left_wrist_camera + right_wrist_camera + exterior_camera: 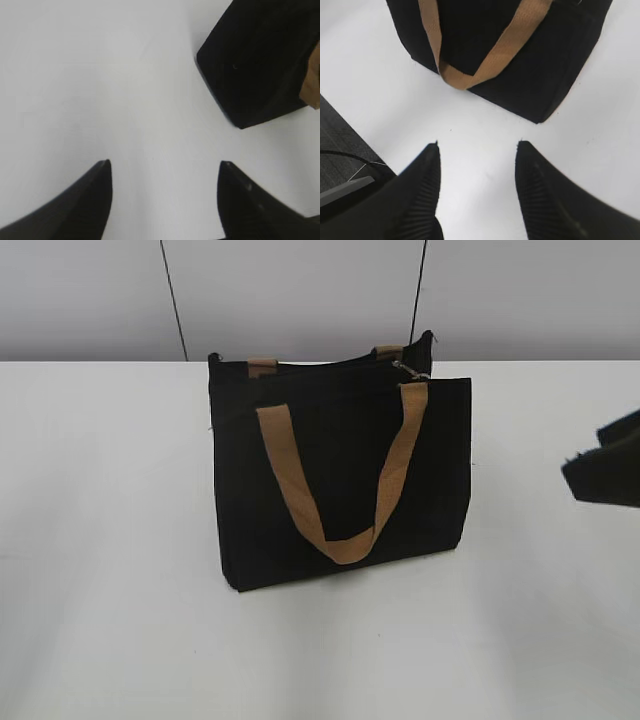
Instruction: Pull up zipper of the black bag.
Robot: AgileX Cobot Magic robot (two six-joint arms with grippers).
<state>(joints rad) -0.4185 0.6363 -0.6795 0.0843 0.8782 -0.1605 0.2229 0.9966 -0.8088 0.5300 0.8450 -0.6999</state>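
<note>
1. We see the black bag (340, 475) standing upright on the white table (100, 540), its zipper (408, 370) pull at the top rim's right end.
2. Our right gripper (477, 145) hangs spread beside the bag, holding nothing.
3. Our left gripper (165, 165), also spread and empty, hangs off the bag's corner, likely drawing away from it.

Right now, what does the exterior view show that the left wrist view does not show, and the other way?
Only the exterior view shows the whole black bag standing upright, its front tan handle hanging down, the zipper along the top rim with a silvery pull at the right end, and the right hand at the frame edge. Only the left wrist view shows the left hand, open above the table, holding nothing. Both show the bag and the white table.
</note>
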